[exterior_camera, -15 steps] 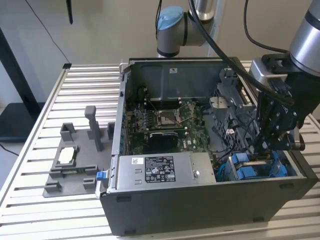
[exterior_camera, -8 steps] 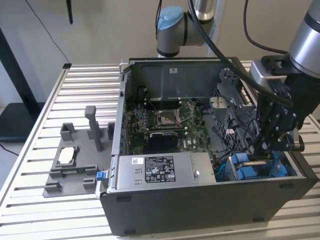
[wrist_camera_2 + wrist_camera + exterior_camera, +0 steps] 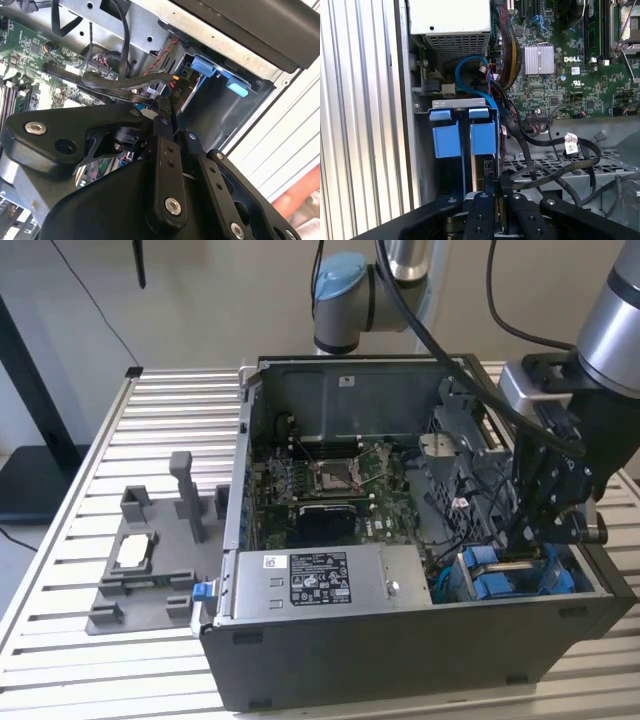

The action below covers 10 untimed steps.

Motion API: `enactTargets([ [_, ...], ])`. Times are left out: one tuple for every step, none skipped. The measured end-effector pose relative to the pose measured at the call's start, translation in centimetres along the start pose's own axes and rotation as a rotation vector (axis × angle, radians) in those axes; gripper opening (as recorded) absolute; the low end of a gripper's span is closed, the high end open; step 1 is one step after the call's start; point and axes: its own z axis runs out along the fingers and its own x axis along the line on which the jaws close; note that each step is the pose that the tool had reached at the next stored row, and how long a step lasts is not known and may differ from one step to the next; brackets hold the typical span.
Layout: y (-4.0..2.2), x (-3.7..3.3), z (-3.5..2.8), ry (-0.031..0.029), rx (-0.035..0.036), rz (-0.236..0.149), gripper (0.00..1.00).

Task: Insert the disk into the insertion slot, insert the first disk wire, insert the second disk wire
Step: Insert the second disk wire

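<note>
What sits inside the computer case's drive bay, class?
Inside the drive bay, two bright blue drive frames stand side by side, and black cables run beside them. The hand covers their lower ends.

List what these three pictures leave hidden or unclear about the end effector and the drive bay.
- End effector in the first wrist view: its fingertips sink into the dark bay, so what they touch is unclear.
- Disk in the exterior view: the arm covers its body, leaving the blue frame.
- Insertion slot in the second wrist view: its depth is hidden behind cables and the end effector.
</note>
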Motion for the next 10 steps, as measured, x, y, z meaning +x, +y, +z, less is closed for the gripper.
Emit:
enactTargets([
  [0.0, 0.01, 0.03, -0.0001, 0.0, 0.0, 0.16],
  [0.0, 0.01, 0.07, -0.0001, 0.0, 0.0, 0.16],
  [0.0, 0.02, 0.11, 0.0002, 0.0, 0.0, 0.16],
  [0.0, 0.02, 0.15, 0.0003, 0.0, 0.0, 0.16],
  [0.0, 0.03, 0.2, 0.0005, 0.0, 0.0, 0.16],
  [0.0, 0.04, 0.24, 0.0006, 0.0, 0.0, 0.16],
  [0.0, 0.05, 0.3, 0.0006, 0.0, 0.0, 0.16],
  [0.0, 0.05, 0.36, 0.0005, 0.0, 0.0, 0.16],
  [0.0, 0.06, 0.43, 0.0005, 0.0, 0.0, 0.16],
  [0.0, 0.06, 0.51, 0.0004, 0.0, 0.0, 0.16],
])
